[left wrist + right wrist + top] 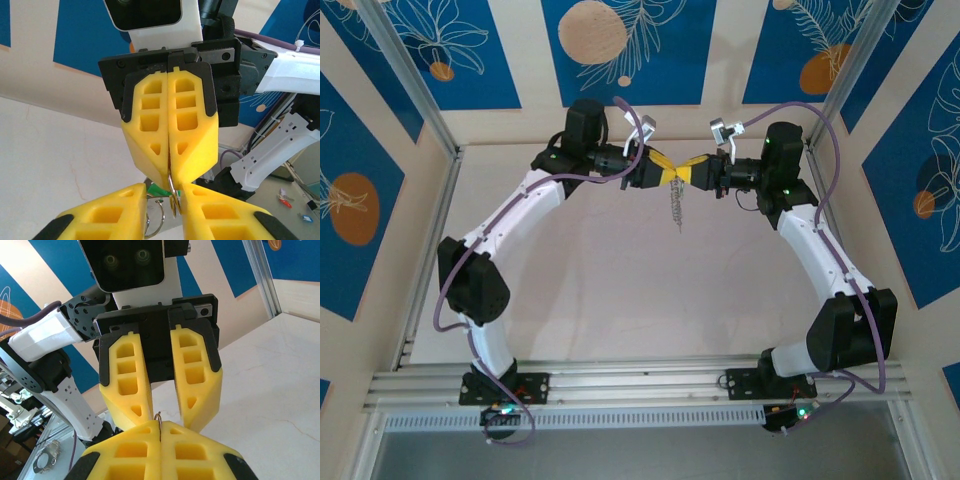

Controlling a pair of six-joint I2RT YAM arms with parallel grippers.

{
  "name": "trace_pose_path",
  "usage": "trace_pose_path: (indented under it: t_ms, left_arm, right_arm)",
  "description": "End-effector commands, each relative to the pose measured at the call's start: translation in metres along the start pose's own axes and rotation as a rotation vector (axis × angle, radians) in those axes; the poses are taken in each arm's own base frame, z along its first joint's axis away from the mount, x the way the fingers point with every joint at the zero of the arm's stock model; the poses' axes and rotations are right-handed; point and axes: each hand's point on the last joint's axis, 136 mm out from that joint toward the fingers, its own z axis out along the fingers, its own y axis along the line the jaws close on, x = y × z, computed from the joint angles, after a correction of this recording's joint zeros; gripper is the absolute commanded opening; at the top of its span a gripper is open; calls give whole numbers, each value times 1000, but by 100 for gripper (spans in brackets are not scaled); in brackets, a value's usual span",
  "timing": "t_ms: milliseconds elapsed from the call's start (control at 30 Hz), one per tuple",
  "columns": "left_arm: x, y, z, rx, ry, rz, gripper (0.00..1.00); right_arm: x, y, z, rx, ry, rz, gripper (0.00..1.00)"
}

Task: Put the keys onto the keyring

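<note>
**Keyring nipped by the right gripper, left fingers parted around it**

Right gripper [170, 172] clenched: both yellow fingers pressed flat together along their whole length, nipping the keyring [173, 200] at the very tips. In the left wrist view, thin grey loop hanging just below those tips; in the right wrist view, a fine wire end poking out just past them.

Left gripper [167, 422] set nose to nose with the right gripper, released, fingers standing apart with one on either side of the right gripper's tips. Nothing plainly clamped between them. Impossible to tell whether either finger touches the loop.

Key [159, 191] just below the right gripper's tips and slightly to one side, right beside the keyring, inside the gap between the left fingers. Mint-green head in sight, shaft hidden. Not possible to say whether threaded on the loop or merely lying against it.

Second silvery ring [156, 222] lower again beneath the right gripper, close against one left finger, partly cut off by the picture's edge.

From above, chain [677, 208] of small silvery pieces dangling straight down from the right gripper's tips, over the pale table [600, 290].
</note>
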Motion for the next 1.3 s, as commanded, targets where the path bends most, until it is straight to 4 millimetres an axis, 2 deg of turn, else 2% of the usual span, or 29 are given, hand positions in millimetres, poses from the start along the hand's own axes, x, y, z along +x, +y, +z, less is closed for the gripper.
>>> trace_pose_path:
  t_ms: [0, 333, 433, 533, 600, 700, 800, 933, 1267]
  left_arm:
    - [-12, -5, 5, 25, -19, 42, 22]
    - [-13, -9, 8, 43, -25, 51, 1]
    - [-14, -10, 9, 35, -37, 62, 0]
    - [-19, -9, 6, 0, -78, 78, 0]
    - [-23, -11, 3, -18, -115, 86, 0]
    - [-30, -13, -3, -36, -171, 87, 0]
    - [-35, -18, -8, -46, -228, 82, 0]
    - [-37, -26, -14, -51, -287, 62, 0]
    - [-40, -40, -20, 7, -368, 17, 0]
  right_arm:
    - [-4, 10, 1, -32, 10, -36, 0]
    - [-6, 10, 1, -32, 7, -37, 0]
    - [-9, 11, 1, -26, -1, -35, 0]
    - [-15, 12, -6, 21, -33, -43, 26]
    - [-20, 13, -14, 64, -67, -53, 37]
    - [-24, 13, -29, 144, -129, -60, 45]
    - [-23, 9, -42, 238, -198, -52, 47]
    - [-11, 10, -49, 315, -265, -49, 49]
    - [32, 5, -38, 386, -304, -74, 53]
